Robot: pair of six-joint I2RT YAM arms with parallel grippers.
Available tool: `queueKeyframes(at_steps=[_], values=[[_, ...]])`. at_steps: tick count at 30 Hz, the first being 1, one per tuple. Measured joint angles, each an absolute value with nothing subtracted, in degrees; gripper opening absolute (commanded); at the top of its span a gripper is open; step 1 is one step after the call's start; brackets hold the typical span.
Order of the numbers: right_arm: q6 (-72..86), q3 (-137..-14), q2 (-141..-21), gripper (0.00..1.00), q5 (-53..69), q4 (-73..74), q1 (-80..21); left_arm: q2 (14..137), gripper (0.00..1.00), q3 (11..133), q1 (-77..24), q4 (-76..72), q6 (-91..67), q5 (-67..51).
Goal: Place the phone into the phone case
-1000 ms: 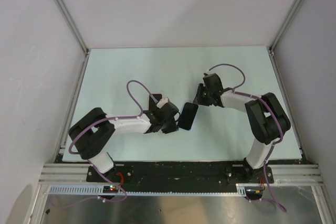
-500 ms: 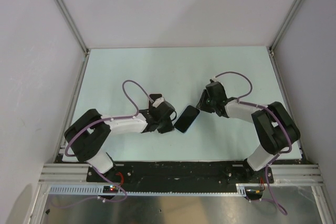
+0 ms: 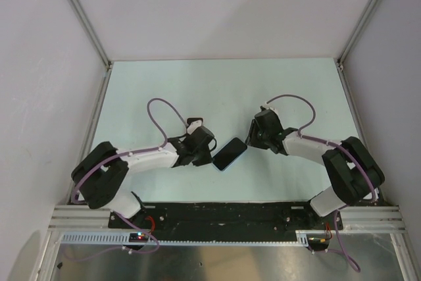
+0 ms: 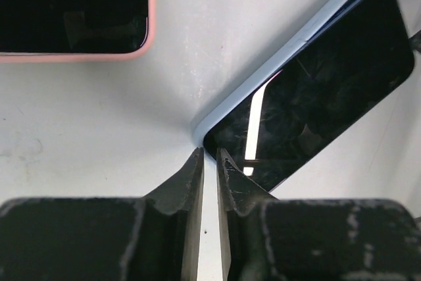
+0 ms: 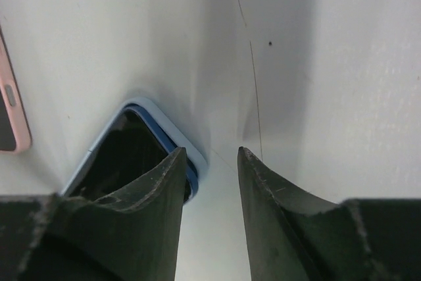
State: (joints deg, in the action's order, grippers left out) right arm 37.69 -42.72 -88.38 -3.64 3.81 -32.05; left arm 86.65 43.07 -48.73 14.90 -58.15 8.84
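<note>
**Phone and case between two grippers**

The phone (image 3: 229, 154) lies screen-up in the pale-blue case (image 4: 250, 89) on the desk (image 3: 217, 90). Left gripper (image 4: 210, 156): jaws almost together, at one case corner. Right gripper (image 5: 210, 156): jaws apart, at the opposite end. A pink phone (image 4: 72, 11) lies nearby.

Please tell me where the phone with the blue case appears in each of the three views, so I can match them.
Top external: the phone in the blue case lies near the centre of the picture.
Left wrist: upper right, tilted.
Right wrist: lower left, one end only.
Shared landmark: the pink-edged phone, top left in the left wrist view, at the left edge in the right wrist view; only partly seen from the top.
</note>
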Motion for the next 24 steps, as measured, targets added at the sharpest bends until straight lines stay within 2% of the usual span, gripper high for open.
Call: queueKeyframes(at_steps=[2, 5, 16, 24], values=[[37.2, -42.1, -87.5, 0.51, -4.0, 4.9, -32.7, 85.9, 0.22, 43.1, -48.6, 14.7, -56.9, 8.8], [35.5, -41.4, -86.6, 0.53, -4.4, 5.8, -32.9, 84.4, 0.26, 43.1, -48.6, 14.9, -54.8, 8.6], [31.2, -41.1, -83.2, 0.48, -3.6, 5.9, -35.6, 78.7, 0.37, 42.9, -48.6, 17.6, -50.9, 8.7], [29.6, -41.1, -83.7, 0.37, -1.4, 5.4, -36.8, 81.8, 0.39, 42.9, -48.9, 17.9, -49.5, 8.7]])
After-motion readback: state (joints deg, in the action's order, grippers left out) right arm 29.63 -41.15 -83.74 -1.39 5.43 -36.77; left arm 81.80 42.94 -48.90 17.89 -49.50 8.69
